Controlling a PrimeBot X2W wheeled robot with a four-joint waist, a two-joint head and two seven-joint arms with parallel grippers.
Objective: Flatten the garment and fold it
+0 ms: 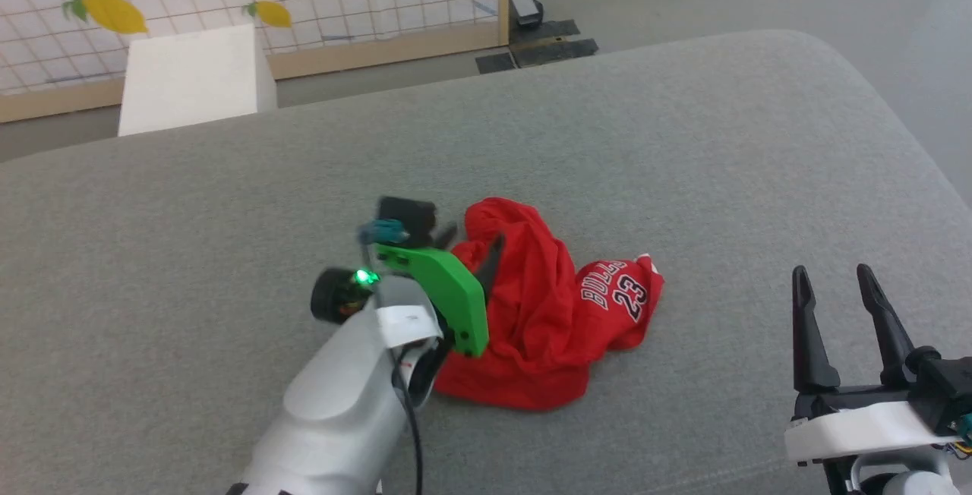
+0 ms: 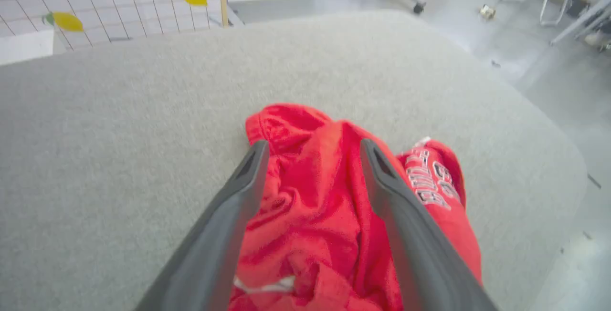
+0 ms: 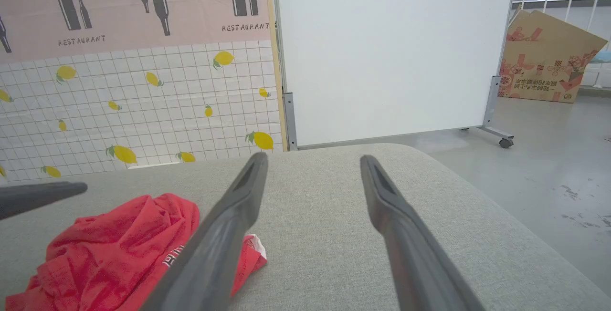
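Left end effector (image 2: 313,146), fingers spread, is poised over the crumpled garment (image 1: 547,313) on the grey surface (image 1: 683,138); the right end effector (image 1: 831,275) is held open, well apart. Flattening is judged not yet done; an edge must be gripped next.

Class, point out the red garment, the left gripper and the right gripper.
garment (image 1: 539,313), head view, crumpled red middle.
left gripper (image 2: 313,145), left wrist view, midway between fingertips.
right gripper (image 1: 832,270), head view, midway between fingertips.

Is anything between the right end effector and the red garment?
Nothing visible. Bare grey padding lies between the open right end effector and the garment; the open left end effector hovers over the garment's left side.
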